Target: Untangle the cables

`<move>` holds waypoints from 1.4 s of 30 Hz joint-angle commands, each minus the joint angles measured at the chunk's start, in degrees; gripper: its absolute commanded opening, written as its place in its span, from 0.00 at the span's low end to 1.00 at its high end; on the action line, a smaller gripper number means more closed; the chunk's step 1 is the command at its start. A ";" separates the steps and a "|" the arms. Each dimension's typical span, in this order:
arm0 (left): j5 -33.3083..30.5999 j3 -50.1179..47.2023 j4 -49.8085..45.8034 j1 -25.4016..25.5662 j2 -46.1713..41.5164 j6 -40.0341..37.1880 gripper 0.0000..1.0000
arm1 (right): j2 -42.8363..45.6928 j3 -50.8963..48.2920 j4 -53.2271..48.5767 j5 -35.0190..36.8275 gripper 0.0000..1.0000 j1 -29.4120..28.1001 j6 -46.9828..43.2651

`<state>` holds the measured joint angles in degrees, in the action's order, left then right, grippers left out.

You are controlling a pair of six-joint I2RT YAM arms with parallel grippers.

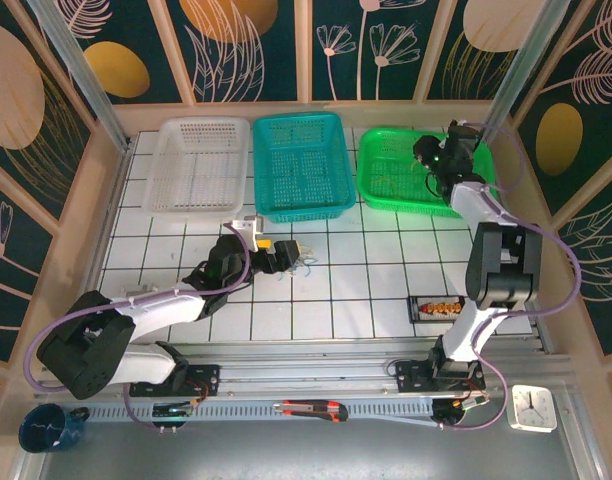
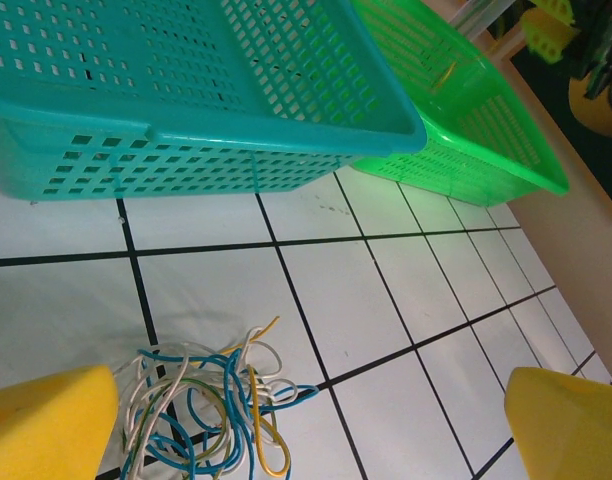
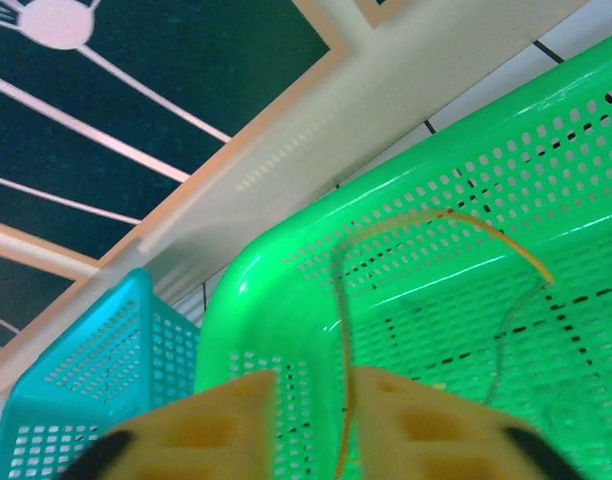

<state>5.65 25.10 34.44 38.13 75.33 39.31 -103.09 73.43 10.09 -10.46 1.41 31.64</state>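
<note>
Arcing over green basket (image 3: 436, 330): orange wire (image 3: 486, 226), passing between right tool (image 3: 314, 405) pads.

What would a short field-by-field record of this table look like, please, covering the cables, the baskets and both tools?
cable tangle: blue, white and yellow wires, knotted together on the tiled table, in front of the teal basket
left tool: open, above the cable tangle, holding nothing
right tool: over the green basket, pads slightly apart
orange wire: runs through the right tool's gap and arcs inside the green basket
white basket: left of the teal basket
</note>
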 commanded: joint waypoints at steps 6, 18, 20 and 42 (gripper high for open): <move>0.32 1.00 0.66 -0.26 -1.06 1.65 0.99 | 2.32 -2.58 3.41 -6.66 0.46 -0.97 -0.49; -2.62 0.30 -0.91 -0.26 -1.41 3.46 0.99 | 18.69 -15.22 5.98 -7.91 0.46 -11.82 -0.54; -3.12 -0.43 -0.32 -0.25 -1.41 4.63 0.99 | 21.00 -16.92 4.70 -7.51 0.47 -15.12 -1.65; -2.23 -1.09 -4.05 -3.17 -2.95 13.47 0.99 | 21.51 -31.81 -2.72 1.34 0.47 -46.63 -9.01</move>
<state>2.74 24.29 32.16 36.07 73.28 50.87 -79.50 39.00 9.28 -11.99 -43.40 25.69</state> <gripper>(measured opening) 0.988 0.471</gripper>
